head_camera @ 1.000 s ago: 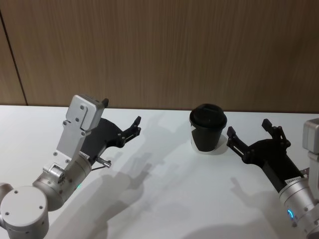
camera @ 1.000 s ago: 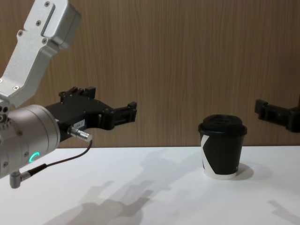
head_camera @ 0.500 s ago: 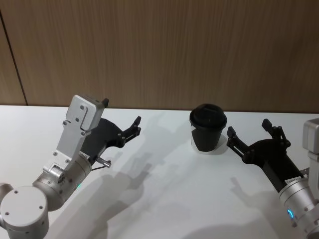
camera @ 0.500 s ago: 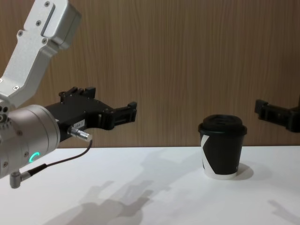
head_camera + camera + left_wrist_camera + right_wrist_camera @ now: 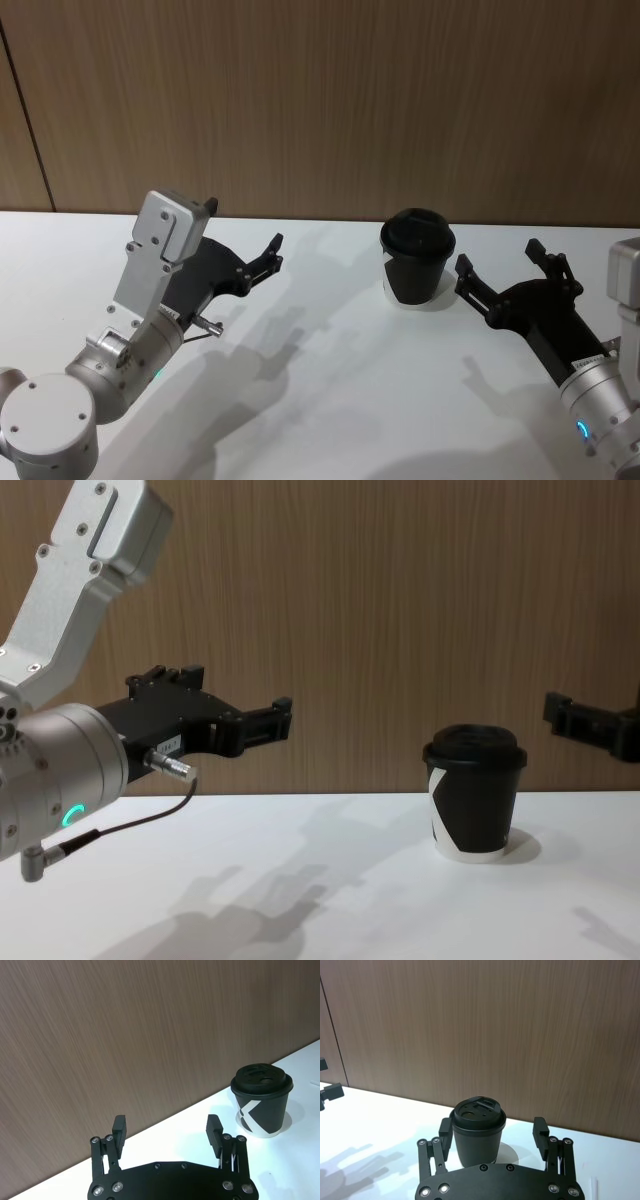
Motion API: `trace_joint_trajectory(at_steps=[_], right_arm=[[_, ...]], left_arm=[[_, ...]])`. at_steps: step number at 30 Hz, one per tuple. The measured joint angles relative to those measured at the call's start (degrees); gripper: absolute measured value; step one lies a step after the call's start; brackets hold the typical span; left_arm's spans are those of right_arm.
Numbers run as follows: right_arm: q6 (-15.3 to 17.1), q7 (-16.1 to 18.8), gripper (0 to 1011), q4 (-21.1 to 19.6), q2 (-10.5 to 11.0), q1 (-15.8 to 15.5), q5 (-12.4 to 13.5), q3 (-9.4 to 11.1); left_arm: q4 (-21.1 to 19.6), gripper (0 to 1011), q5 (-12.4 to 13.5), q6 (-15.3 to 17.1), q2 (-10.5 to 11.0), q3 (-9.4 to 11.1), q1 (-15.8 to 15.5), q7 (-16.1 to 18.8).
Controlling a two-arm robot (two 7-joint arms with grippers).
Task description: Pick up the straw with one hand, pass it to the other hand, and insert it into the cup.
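We see the black paper cup standing upright near the far edge of the tabletop, right of its middle, its lid on. The right gripper hangs close to the right edge, just beside the cup but apart from it, fingers spread with nothing between them. The left gripper hovers over the left part of the tabletop, well apart from the cup, likewise spread wide and empty. A thin pale line on the tabletop beside the right gripper is probably the straw (we cannot be sure, so little of it shows). No pickup has begun, in our reading. We judge the straw to be very light, fairly stiff yet easy to crush, and prone to roll when lying flat. We would pinch it gently across its width, nearer one end, leaving length free for the other gripper to take and a free tip for the lid's opening.
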Motion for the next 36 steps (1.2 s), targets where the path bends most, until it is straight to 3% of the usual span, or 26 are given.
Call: trace_joint_trajectory(at_steps=[36], right_arm=[[0.0,0.0,1001,0.0,0.0,0.0,0.0,0.0]], left_arm=[[0.0,1003,0.0,0.0,0.0,0.0,0.0,0.0]])
